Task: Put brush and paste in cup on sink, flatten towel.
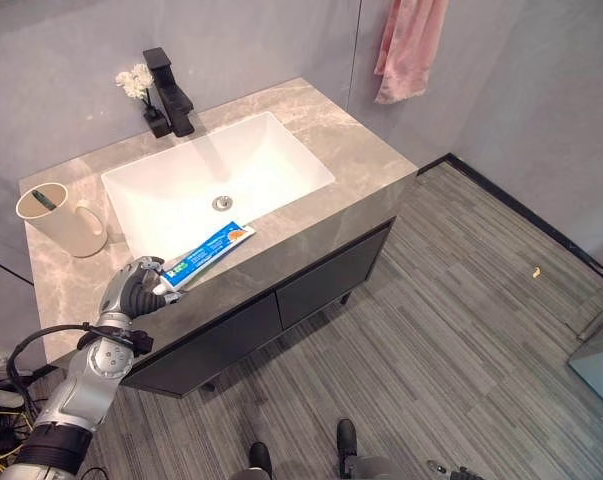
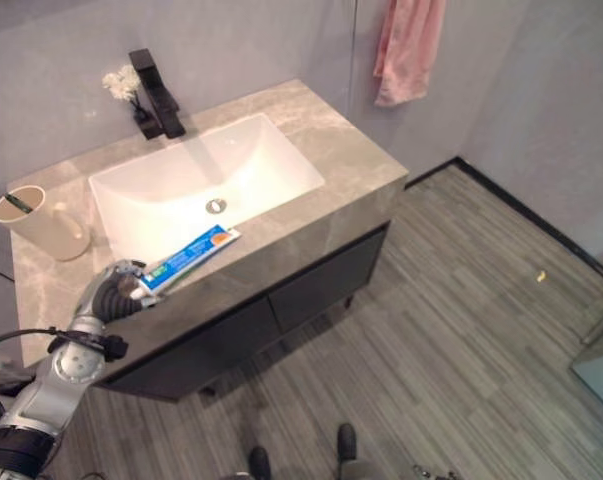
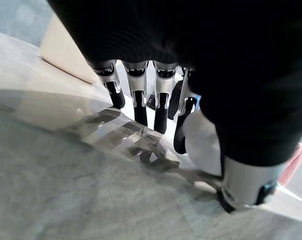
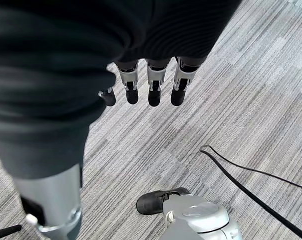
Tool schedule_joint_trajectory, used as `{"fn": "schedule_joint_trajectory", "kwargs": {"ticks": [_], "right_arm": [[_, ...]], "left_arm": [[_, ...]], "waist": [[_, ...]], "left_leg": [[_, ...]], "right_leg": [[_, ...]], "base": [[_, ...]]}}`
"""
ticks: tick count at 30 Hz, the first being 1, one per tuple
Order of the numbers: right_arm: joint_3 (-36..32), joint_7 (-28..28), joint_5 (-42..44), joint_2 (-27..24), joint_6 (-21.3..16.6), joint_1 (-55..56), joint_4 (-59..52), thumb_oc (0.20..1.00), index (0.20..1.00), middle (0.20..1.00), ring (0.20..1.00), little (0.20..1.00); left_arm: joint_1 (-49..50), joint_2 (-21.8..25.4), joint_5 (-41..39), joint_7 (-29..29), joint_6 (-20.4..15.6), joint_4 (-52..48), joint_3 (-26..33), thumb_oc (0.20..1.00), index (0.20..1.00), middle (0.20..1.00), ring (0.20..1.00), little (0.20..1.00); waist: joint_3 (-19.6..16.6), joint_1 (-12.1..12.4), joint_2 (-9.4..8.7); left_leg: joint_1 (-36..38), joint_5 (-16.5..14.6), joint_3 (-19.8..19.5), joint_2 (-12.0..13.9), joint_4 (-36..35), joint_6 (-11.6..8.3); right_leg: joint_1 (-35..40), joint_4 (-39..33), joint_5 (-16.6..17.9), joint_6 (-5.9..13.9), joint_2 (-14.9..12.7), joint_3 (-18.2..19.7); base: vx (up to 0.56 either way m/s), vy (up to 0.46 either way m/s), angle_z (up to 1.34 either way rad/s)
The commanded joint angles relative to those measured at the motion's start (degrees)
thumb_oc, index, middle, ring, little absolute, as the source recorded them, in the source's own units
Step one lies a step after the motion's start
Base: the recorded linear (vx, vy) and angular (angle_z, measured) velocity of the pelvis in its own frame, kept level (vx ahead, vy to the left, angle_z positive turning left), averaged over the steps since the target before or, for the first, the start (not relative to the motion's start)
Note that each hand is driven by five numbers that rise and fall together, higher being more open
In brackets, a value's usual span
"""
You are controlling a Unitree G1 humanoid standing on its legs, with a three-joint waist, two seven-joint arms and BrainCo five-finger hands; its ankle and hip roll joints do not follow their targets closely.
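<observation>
Toothpaste tube being taken at the counter's near edge

The left hand (image 1: 133, 290) is curled on the cap end of the toothpaste tube (image 1: 209, 253). A toothbrush (image 1: 44, 199) is already seen in the cup (image 1: 61, 222) at far left; the pink towel (image 1: 409, 45) is left hanging, bunched. The right hand (image 4: 140, 82) hangs relaxed over the floor.

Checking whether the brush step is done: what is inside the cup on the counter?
A dark brush leans inside the beige cup, its tip near the rim. The cup's bottom is hidden by its wall, so anything lower cannot be seen.
</observation>
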Motion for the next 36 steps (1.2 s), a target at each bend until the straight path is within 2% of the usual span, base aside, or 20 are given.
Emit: {"fn": "schedule_joint_trajectory", "kwargs": {"ticks": [1,12,13,14,36], "right_arm": [[2.56,0.25,-0.29,1.27,-0.33,-1.46,1.25,1.000,1.000,1.000,1.000,1.000],[3.82,0.59,-1.53,1.36,-0.26,-1.43,1.21,1.000,1.000,1.000,1.000,1.000],[3.90,0.57,-1.62,1.36,-0.24,-1.43,1.17,1.000,1.000,1.000,1.000,1.000],[3.87,0.58,-1.60,1.38,-0.24,-1.42,1.13,1.000,1.000,1.000,1.000,1.000],[4.64,1.20,-2.39,1.40,0.13,-1.50,1.31,1.000,1.000,1.000,1.000,1.000]], "left_arm": [[-7.79,1.78,-1.68,0.67,-0.26,3.03,1.18,0.200,0.200,0.200,0.200,0.200],[-8.62,0.92,-2.59,0.74,-0.18,3.29,0.80,0.200,0.200,0.200,0.200,0.200],[-8.70,0.81,-2.66,0.76,-0.16,3.38,0.81,0.253,0.253,0.253,0.253,0.253],[-8.94,0.70,-2.75,0.87,-0.11,3.35,0.82,1.000,1.000,1.000,1.000,1.000],[-9.32,-0.44,-6.21,-0.97,-0.32,3.22,0.46,1.000,1.000,1.000,1.000,1.000]], "waist": [[-0.11,-1.28,-3.18],[0.24,-1.12,-3.74],[0.27,-1.07,-3.81],[0.25,-1.07,-3.82],[0.32,-0.83,-4.29]], "left_leg": [[0.79,-6.65,-3.20,1.61,0.75,-1.51],[0.69,-6.56,-3.47,1.79,0.75,-1.62],[0.71,-6.55,-3.46,1.81,0.75,-1.64],[0.78,-6.60,-3.60,1.81,0.75,-1.67],[1.49,-6.92,-3.86,1.88,0.75,-1.70]], "right_leg": [[1.13,0.51,-4.13,8.44,-7.04,-3.35],[1.34,0.51,-4.37,8.30,-6.99,-3.92],[1.37,0.51,-4.38,8.30,-6.99,-4.08],[1.57,0.51,-4.44,8.27,-6.96,-4.27],[2.67,0.51,-5.08,8.15,-6.98,-4.90]], "base": [[0.00,0.000,0.00],[0.00,0.000,0.00],[0.00,0.000,0.00],[0.00,0.000,0.00],[0.00,0.000,0.00]]}}
